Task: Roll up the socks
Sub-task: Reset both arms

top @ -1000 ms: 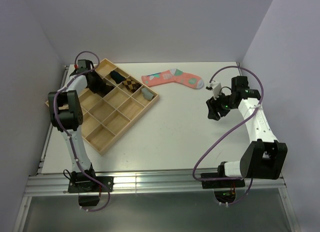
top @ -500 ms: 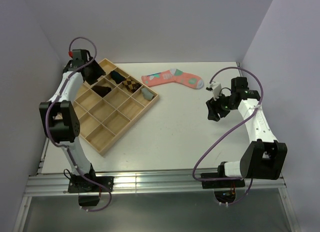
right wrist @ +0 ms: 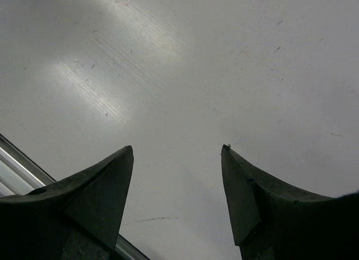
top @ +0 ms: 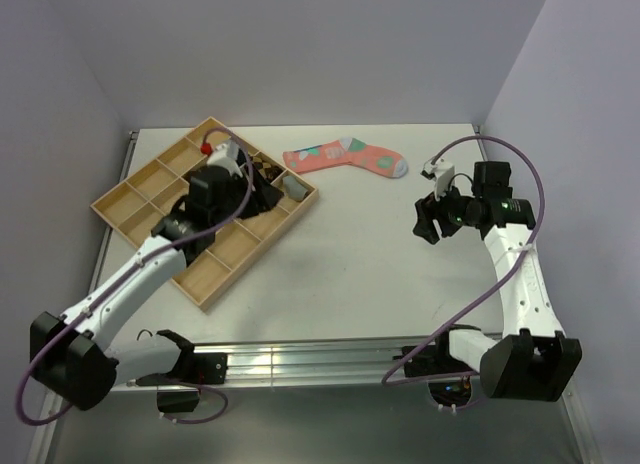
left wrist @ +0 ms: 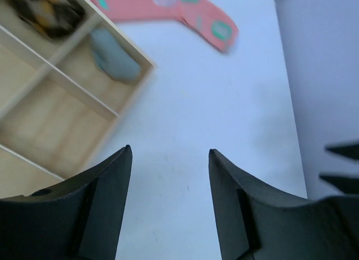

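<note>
Left arm [top: 120, 284] has swung in from the far-left side and now lies across the wooden tray [top: 140, 189], masking its middle compartments. White table [top: 340, 264] carries the tray and a pink spotted sock [top: 345, 157], flat, near the tray's right corner. Grey sock [left wrist: 115, 61] sits bunched in that corner compartment, dark patterned sock [left wrist: 47, 13] in the next. Left gripper [left wrist: 170, 153]: spread, empty. Right gripper [right wrist: 177, 151]: spread wide, empty, over bare table.

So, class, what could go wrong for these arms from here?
1. The left claw hangs open high above the wooden tray; swinging down toward the pink sock, it might clip the tray's corner wall and jolt the grey sock inside.
2. The pink sock lies flat near the table's far edge; a pinch from the open right claw alone might bunch it.
</note>
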Tool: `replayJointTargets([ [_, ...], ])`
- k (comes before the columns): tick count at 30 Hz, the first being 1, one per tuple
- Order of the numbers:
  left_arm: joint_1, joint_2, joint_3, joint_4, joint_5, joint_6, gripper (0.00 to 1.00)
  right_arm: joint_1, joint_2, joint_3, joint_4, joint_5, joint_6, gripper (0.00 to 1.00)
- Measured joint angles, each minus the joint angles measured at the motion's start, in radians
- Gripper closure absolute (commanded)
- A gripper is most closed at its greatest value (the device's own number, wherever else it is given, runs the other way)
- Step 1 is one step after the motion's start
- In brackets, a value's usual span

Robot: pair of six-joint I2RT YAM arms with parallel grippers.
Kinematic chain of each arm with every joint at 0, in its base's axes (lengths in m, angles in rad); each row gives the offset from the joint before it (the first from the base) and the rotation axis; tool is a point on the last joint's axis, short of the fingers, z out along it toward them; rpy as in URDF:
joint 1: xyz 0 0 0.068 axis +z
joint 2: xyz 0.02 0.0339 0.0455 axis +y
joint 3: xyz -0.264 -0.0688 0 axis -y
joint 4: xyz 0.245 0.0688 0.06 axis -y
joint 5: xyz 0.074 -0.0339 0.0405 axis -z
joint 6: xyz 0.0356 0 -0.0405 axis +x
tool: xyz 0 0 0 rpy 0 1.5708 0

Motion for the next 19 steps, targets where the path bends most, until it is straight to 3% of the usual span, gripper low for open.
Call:
replayJointTargets([
  [3,-0.139,-0.079,-0.135,0.075,-0.004,-0.009,0.39,0.0,-0.052,-0.021,0.029,-0.012,0.024,0.22],
  [9,-0.332,-0.062,-0.179,0.142,-0.035,-0.005,0.39,0.0,-0.114,-0.058,0.048,-0.034,0.038,0.19],
  [19,-0.389,-0.008,-0.179,0.216,-0.043,-0.002,0.4,0.0,-0.117,-0.082,0.059,-0.036,0.047,0.14],
])
